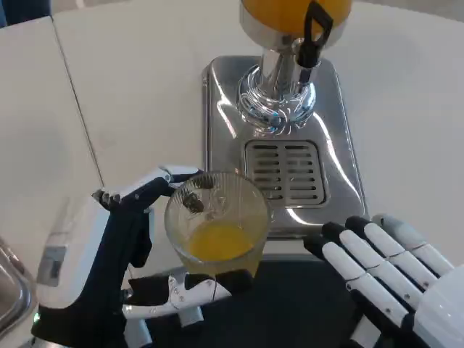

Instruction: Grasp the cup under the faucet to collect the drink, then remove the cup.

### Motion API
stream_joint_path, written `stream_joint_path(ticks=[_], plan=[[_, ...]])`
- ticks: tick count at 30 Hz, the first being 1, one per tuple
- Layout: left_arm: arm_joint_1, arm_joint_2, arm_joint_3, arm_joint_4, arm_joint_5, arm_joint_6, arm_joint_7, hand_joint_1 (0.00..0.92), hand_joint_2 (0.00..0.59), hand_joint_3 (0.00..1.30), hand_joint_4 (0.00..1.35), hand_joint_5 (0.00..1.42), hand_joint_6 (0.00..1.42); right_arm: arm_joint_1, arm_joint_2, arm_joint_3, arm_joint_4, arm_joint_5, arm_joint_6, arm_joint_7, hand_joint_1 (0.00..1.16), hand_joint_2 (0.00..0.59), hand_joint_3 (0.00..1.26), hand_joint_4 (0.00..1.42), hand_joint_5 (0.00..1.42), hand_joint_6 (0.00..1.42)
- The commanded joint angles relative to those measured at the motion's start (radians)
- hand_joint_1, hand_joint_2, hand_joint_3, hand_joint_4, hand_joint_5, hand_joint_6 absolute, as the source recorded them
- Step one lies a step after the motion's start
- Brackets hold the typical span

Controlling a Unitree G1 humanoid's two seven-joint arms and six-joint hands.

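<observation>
The left hand (123, 254) gripped the cup (216, 225) — fingers (148, 183) curved round its far left side and the thumb (190, 286) pressed against its near side, so the glass sat clasped between them. The cup was a clear ribbed glass, upright, with a shallow pool of orange drink (217, 241) at its bottom. It was held at the near edge of the steel base (217, 101), just left of the slotted drip grate (286, 172) and overlapping the base's front left corner; it was lifted, not resting on anything. The cup lay well short of the faucet (313, 32), which hung at the top of the frame with its black lever, below the orange-filled tank (279, 11). The chrome column (278, 87) rose from the base behind the grate.

The right hand (380, 272) lay near the lower right, palm down, its fingers straight and apart, holding nothing — its fingertips (317, 245) reached to just short of the base's front edge and stayed clear of the cup, a little gap between them. The white surface (130, 87) spread round the base, with a seam running down its left part.
</observation>
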Motion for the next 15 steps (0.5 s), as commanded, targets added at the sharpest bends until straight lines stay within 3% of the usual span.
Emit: stream_joint_path(ticks=[1, 15], plan=[[0.000, -0.008, -0.002, -0.030, -0.011, -0.037, -0.003, 0.712, 0.036, 1.13, 1.16, 1.37, 1.42, 0.009, 0.002, -0.002, 0.005, 0.011, -0.004, -0.004, 0.00, 0.562, 0.00, 0.00, 0.00, 0.00], [0.045, -0.005, 0.006, -0.053, -0.020, -0.070, -0.014, 0.712, 0.036, 1.13, 1.16, 1.37, 1.42, -0.001, 0.008, 0.007, -0.015, 0.017, 0.026, 0.018, 0.00, 0.563, 0.00, 0.00, 0.00, 0.00]])
